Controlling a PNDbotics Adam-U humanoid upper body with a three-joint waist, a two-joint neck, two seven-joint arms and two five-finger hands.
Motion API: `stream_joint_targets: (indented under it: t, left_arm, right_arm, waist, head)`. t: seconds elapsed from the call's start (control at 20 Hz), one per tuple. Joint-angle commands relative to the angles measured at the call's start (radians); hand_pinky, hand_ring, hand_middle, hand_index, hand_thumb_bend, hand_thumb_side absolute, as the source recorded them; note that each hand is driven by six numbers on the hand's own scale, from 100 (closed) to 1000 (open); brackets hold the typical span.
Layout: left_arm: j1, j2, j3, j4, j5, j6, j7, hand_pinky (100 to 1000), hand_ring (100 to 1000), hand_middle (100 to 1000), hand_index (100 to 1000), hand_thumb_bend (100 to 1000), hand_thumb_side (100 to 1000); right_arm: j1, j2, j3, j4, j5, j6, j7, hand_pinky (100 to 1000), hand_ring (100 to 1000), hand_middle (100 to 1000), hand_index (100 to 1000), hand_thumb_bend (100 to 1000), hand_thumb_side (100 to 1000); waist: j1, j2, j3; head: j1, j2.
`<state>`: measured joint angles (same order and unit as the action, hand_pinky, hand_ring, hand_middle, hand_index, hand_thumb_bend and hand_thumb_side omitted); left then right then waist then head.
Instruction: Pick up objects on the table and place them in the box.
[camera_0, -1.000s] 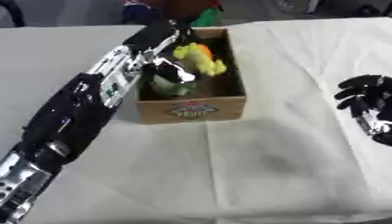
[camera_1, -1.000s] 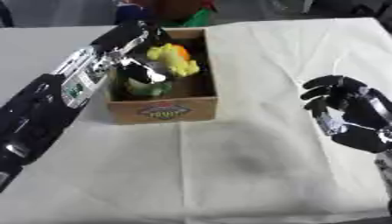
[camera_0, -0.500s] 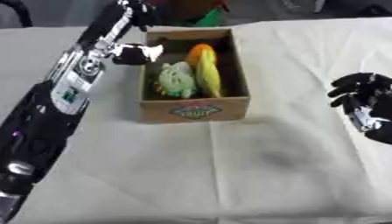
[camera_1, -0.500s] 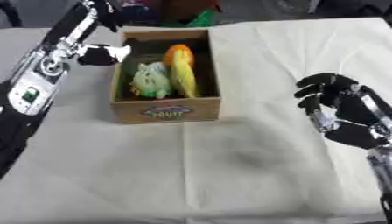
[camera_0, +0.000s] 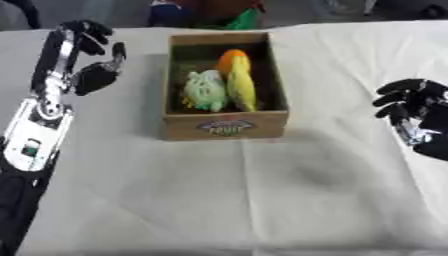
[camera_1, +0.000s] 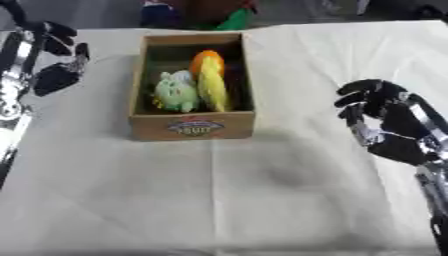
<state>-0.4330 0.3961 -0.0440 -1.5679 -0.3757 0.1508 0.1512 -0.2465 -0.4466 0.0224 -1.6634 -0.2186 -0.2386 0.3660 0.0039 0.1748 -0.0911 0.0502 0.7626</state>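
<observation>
The left arm reaches up along the left edge, its left hand (camera_0: 87, 60) raised with fingers loosely spread and nothing in them. The right hand (camera_1: 385, 127) hovers low at the right edge, fingers gently curved and apart, also holding nothing.

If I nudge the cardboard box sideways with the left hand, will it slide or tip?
Probably slide: the box is low and wide, sitting flat on the tablecloth. The cloth may bunch ahead of it. The pale green toy and the yellow one lie low inside, adding little tipping risk.
</observation>
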Motion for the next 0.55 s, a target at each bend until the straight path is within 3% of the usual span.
stream_joint_targets:
  t: [0.05, 0.4, 0.55]
  left_arm:
    - [0.044, 0.013, 0.012, -0.079, 0.053, 0.039, 0.053, 628, 536, 528, 679, 194, 216]
    - [0.220, -0.010, 0.005, -0.135, 0.164, 0.026, 0.139, 622, 527, 518, 671, 210, 224]
    - [0.244, -0.016, 0.000, -0.140, 0.215, 0.011, 0.154, 622, 527, 518, 672, 211, 221]
  right_arm:
    - [-0.012, -0.029, -0.013, -0.009, 0.001, 0.001, -0.005, 619, 695, 699, 762, 100, 151]
    - [-0.012, -0.028, -0.011, -0.007, -0.004, 0.001, -0.002, 619, 696, 699, 761, 100, 137]
    - [-0.011, -0.025, -0.011, -0.006, -0.008, 0.002, 0.000, 619, 696, 699, 761, 100, 137]
  waist:
    - [-0.001, -0.015, 0.003]
    - [-0.004, -0.022, 0.003]
    - [-0.008, -0.024, 0.003]
  head:
    - [0.003, -0.005]
    - [0.016, 0.001]
    - [0.011, 0.002]
